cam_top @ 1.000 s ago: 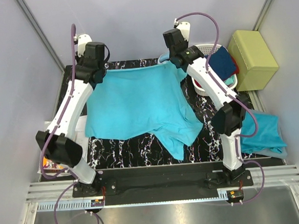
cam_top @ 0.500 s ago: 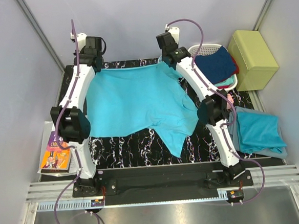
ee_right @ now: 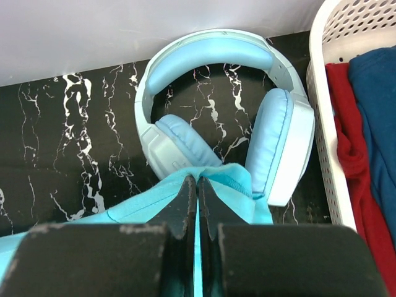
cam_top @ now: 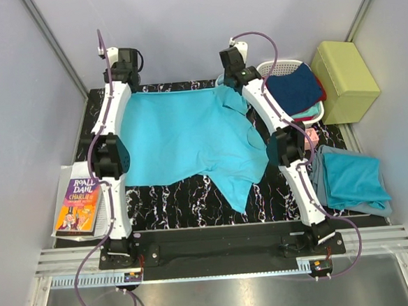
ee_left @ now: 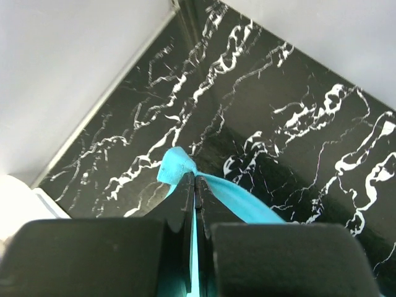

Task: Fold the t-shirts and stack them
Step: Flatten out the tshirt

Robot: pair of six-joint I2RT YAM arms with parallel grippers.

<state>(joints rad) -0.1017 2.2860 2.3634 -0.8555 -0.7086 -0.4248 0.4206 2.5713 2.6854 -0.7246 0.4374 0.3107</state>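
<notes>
Both arms now stretch farther toward 12 o'clock, drawing the plain turquoise-blue cloth t-shirt (cam_top: 182, 137) flatter over the black marbled table (cam_top: 172, 204). The left hand (ee_left: 195, 185) and right hand (ee_right: 198, 185) each pinch its far edge; folding can likely begin.

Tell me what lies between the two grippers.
The turquoise t-shirt: its far edge runs straight from the left gripper to the right gripper, both shut on it. The top view shows this.

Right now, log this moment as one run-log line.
left tool: shut on t-shirt corner | right tool: shut on t-shirt corner, beside headphones | t-shirt: spread on table | folded t-shirt: right side
</notes>
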